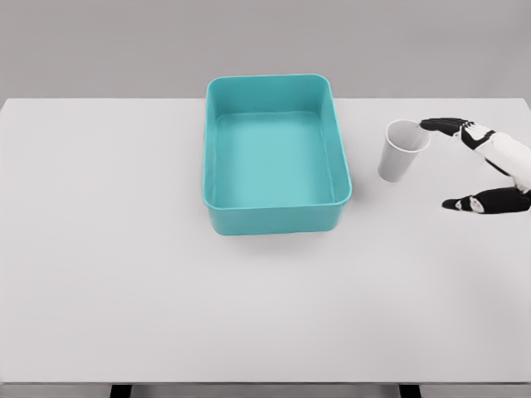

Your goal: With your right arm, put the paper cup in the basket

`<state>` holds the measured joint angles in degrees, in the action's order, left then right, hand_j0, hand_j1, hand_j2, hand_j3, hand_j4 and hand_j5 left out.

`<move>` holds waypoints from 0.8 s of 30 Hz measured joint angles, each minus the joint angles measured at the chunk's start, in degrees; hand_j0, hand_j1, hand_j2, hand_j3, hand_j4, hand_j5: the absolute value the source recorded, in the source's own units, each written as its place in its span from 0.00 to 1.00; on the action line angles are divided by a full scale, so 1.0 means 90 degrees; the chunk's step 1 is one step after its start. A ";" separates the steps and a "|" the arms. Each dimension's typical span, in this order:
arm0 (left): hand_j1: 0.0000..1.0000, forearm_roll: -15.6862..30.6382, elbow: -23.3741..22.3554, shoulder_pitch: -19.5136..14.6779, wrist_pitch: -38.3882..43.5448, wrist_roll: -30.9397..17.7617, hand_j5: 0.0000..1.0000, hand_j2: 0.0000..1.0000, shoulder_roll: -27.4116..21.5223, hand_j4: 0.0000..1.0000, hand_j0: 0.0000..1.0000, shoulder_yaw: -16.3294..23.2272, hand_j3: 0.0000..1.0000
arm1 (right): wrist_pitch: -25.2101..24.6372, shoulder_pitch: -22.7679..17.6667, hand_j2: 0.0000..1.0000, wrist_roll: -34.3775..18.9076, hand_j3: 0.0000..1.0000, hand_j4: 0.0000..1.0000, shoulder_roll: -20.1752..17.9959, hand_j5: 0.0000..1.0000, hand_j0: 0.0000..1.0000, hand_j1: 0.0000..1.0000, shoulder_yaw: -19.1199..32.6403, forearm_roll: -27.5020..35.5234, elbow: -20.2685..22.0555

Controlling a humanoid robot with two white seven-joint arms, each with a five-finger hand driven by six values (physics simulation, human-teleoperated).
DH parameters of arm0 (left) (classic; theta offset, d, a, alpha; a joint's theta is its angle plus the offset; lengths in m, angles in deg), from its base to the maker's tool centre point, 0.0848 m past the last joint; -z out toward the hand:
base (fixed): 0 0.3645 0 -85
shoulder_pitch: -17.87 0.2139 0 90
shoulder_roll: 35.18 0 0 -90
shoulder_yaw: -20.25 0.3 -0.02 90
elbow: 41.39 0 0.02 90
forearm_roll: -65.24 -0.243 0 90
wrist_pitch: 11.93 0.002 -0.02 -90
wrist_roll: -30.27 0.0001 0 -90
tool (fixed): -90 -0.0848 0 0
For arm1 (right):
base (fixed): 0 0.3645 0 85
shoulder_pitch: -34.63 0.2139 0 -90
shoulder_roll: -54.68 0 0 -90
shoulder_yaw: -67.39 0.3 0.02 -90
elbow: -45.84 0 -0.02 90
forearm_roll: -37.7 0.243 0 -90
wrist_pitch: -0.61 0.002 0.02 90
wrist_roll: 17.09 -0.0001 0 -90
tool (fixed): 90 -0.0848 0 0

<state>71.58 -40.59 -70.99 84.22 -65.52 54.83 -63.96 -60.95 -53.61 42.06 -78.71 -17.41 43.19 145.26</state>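
Paper cup point(403, 150) upright on table point(124, 265), at 3 o'clock of teal basket point(211, 157), close beside it, not inside. Right hand point(485, 166) at cup's 3 o'clock, spread wide, fingertip point(427, 124) at rim, grasping nothing. Grasp, lift, placement all remain.

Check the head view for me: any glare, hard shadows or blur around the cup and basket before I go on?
Head view: flat, even simulator light, no glare on the white table; only faint soft shading beside the teal basket and paper cup; both look sharp; the right hand is slightly soft-edged and cut off at the frame's right edge.
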 measured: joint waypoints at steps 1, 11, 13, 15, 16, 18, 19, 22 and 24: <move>1.00 0.0000 0.0000 0.0000 0.0000 0.0000 1.00 1.00 0.0000 1.00 1.00 0.0000 1.00 | -0.0160 0.0010 1.00 -0.0126 1.00 1.00 0.0152 1.00 1.00 1.00 0.0083 0.0232 -0.0078; 1.00 0.0000 0.0000 0.0000 0.0000 0.0000 1.00 1.00 0.0000 1.00 1.00 0.0000 1.00 | -0.1075 0.0761 1.00 -0.0450 1.00 1.00 0.0771 1.00 1.00 1.00 0.0197 0.1474 -0.1928; 1.00 0.0000 0.0000 0.0000 0.0000 0.0000 1.00 1.00 0.0000 1.00 1.00 0.0000 1.00 | -0.1083 0.0830 1.00 -0.0456 1.00 1.00 0.0801 1.00 1.00 1.00 0.0038 0.1539 -0.2242; 1.00 0.0000 0.0000 0.0000 0.0000 0.0000 1.00 1.00 0.0000 1.00 1.00 0.0000 1.00 | -0.1089 0.0957 1.00 -0.0459 1.00 1.00 0.0904 1.00 1.00 1.00 -0.0032 0.1594 -0.2453; 1.00 0.0000 0.0000 0.0000 0.0000 0.0000 1.00 1.00 0.0000 1.00 1.00 0.0000 1.00 | -0.1088 0.0976 1.00 -0.0460 1.00 1.00 0.0960 1.00 1.00 1.00 -0.0041 0.1610 -0.2555; 1.00 0.0000 0.0000 0.0000 0.0000 0.0000 1.00 1.00 0.0000 1.00 1.00 0.0000 1.00 | -0.1084 0.1084 1.00 -0.0461 1.00 1.00 0.1065 1.00 1.00 1.00 -0.0051 0.1690 -0.2756; 1.00 0.0000 0.0000 0.0000 0.0000 0.0000 1.00 1.00 0.0000 1.00 1.00 0.0000 1.00 | -0.1081 0.1162 1.00 -0.0461 1.00 1.00 0.1116 1.00 1.00 1.00 -0.0059 0.1789 -0.2872; 1.00 0.0000 0.0000 0.0000 0.0000 0.0000 1.00 1.00 0.0000 1.00 1.00 0.0000 1.00 | -0.1077 0.1289 1.00 -0.0462 1.00 1.00 0.1288 1.00 1.00 1.00 -0.0066 0.2132 -0.3273; 1.00 0.0000 0.0000 0.0000 0.0000 0.0000 1.00 1.00 0.0000 1.00 1.00 -0.0001 1.00 | -0.1077 0.1376 1.00 -0.0462 1.00 1.00 0.1372 1.00 1.00 1.00 -0.0066 0.2243 -0.3527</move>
<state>71.58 -40.59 -70.99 84.22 -65.52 54.82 -63.96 -70.64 -41.23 37.91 -66.36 -18.00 63.38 113.52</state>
